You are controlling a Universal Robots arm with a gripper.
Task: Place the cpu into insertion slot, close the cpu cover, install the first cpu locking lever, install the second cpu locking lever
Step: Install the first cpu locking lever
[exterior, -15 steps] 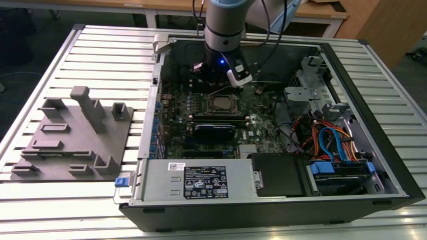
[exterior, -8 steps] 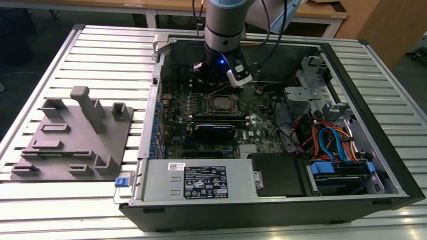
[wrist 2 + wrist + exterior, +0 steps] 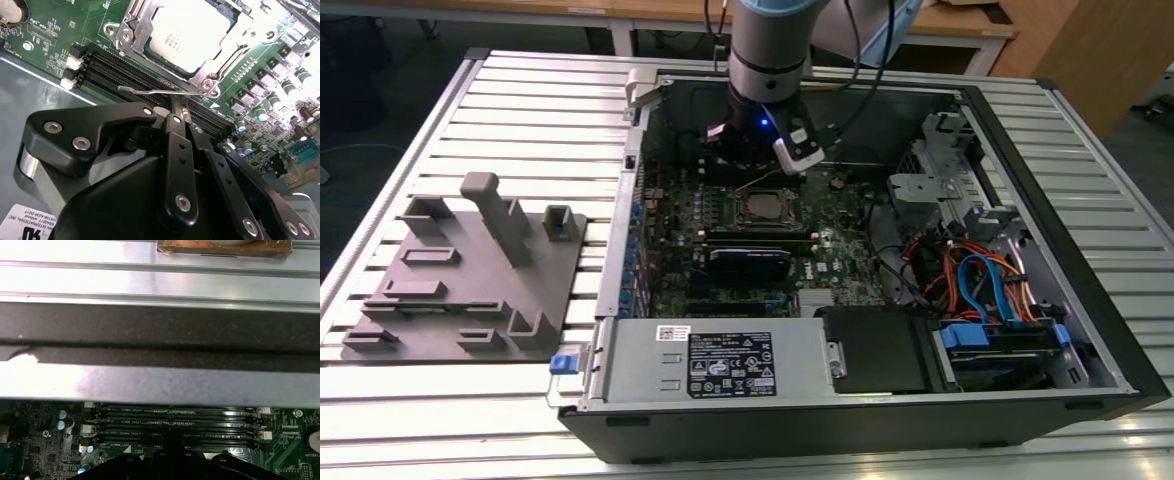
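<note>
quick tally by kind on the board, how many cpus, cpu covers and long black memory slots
cpu: 1
cover: 1
memory slots: 8
total: 10

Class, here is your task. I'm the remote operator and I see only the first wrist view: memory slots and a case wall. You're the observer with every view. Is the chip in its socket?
Observer: Yes. In the second wrist view the chip lies flat in it, framed by the lowered cover.
Operator: And where is the gripper?
Observer: In that same view the gripper, closed, is right by a thin wire lever that runs between the cover and the memory slots.
</note>
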